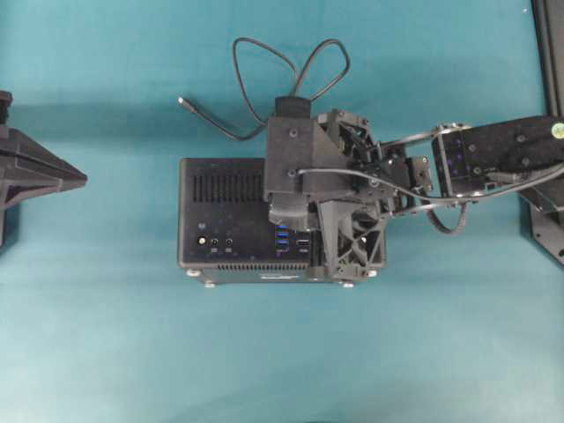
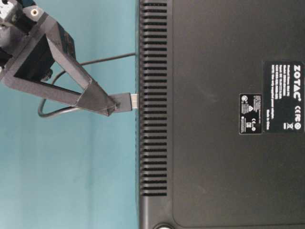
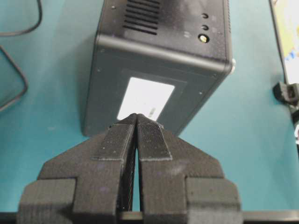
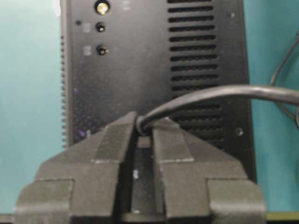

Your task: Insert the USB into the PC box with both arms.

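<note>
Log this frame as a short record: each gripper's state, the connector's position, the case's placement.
right gripper: shut on the black USB plug with silver tip
plug position: tip at the black vented PC box's slotted edge; seating cannot be told
left gripper: shut, empty, off to the box's side
box: resting on the teal table

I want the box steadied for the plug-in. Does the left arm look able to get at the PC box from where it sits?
Probably yes. The left gripper is shut and points at the near end of the PC box, with only bare table between them. The right gripper, holding the USB, works over the far side.
</note>
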Motion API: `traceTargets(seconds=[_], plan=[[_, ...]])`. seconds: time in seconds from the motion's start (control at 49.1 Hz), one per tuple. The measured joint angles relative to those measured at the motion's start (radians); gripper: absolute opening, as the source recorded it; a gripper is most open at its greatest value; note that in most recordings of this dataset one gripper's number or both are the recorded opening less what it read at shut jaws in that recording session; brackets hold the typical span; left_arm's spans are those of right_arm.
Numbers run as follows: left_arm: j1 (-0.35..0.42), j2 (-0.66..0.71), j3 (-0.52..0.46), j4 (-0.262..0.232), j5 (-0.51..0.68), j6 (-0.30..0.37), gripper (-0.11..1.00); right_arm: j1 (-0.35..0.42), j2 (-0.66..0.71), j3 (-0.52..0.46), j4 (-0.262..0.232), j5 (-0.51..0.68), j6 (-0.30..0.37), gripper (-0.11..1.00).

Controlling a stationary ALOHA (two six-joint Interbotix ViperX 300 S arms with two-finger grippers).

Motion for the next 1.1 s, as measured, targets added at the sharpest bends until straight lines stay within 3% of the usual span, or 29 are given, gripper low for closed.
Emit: traceTargets(seconds=[1.101], plan=[[-0.002, -0.006, 0.005, 0.0, 0.003, -0.002, 0.0, 0.008, -0.002, 0.003, 0.021, -0.002, 0.0, 0.09]])
